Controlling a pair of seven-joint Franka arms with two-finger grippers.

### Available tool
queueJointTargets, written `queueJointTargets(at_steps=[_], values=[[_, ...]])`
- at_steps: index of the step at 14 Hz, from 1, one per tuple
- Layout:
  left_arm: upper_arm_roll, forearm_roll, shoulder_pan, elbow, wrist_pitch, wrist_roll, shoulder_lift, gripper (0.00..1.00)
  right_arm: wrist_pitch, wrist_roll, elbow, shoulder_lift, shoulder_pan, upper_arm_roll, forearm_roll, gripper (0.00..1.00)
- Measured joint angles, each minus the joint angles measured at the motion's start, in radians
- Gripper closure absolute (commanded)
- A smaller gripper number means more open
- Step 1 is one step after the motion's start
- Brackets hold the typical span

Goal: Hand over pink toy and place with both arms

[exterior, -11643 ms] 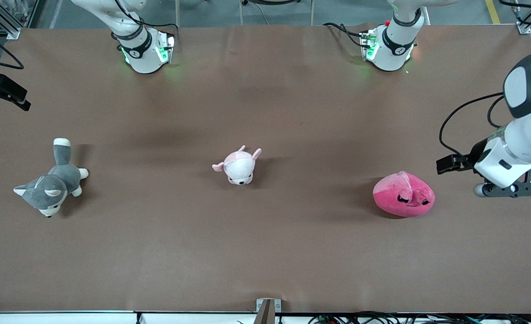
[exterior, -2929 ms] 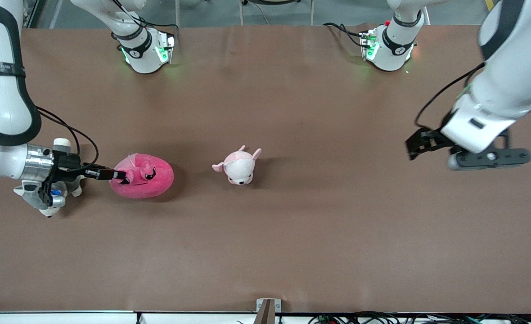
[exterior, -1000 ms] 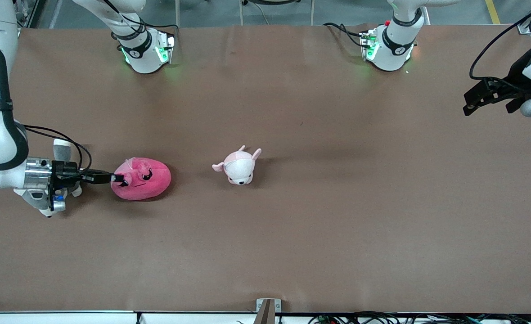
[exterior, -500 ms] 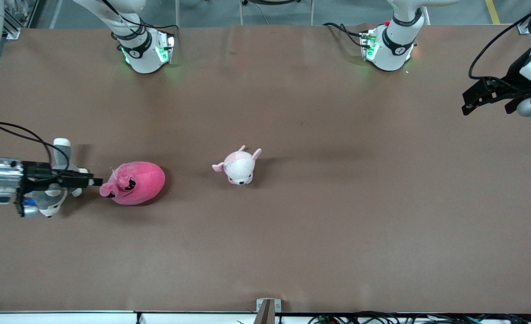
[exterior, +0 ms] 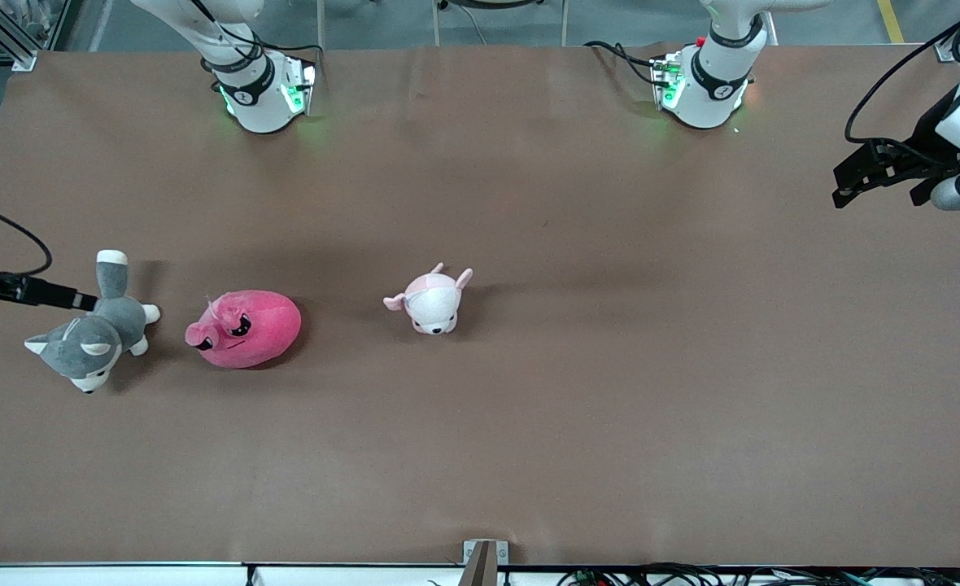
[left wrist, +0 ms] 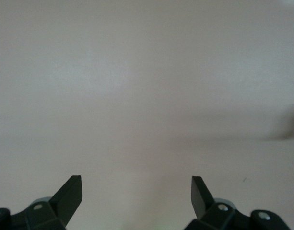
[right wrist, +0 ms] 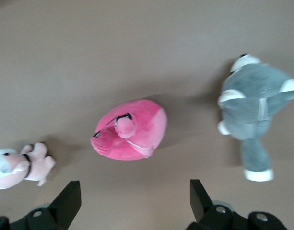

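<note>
Now pink toy (exterior: pixel 243 329) lies free on table (exterior: pixel 529 423) btwn grey plush (exterior: pixel 89 338) & pale pink plush (exterior: pixel 429 299); right gripper (right wrist: pixel 135 203) wide open, empty, apparently over grey plush; left gripper (left wrist: pixel 137 196) wide open over table's left-arm end.

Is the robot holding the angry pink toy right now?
No, the pink toy lies on the brown table between the grey husky plush and the small pale pink plush, with no fingers touching it.
</note>
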Motion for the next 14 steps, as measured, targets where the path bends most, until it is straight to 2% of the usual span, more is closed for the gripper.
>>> queueJointTargets(at_steps=[2,6,14], values=[[0.0,0.0,0.0,0.0,0.001,0.0,0.0,0.0,-0.001,0.002,0.001,-0.054,0.018,0.0,-0.069,0.0],[0.0,0.0,0.0,0.0,0.006,0.0,0.0,0.0,-0.001,-0.026,0.001,-0.096,0.015,-0.007,-0.133,0.0],[0.0,0.0,0.0,0.0,0.007,0.0,0.0,0.0,0.05,-0.034,-0.003,-0.133,0.054,-0.005,-0.156,0.0]])
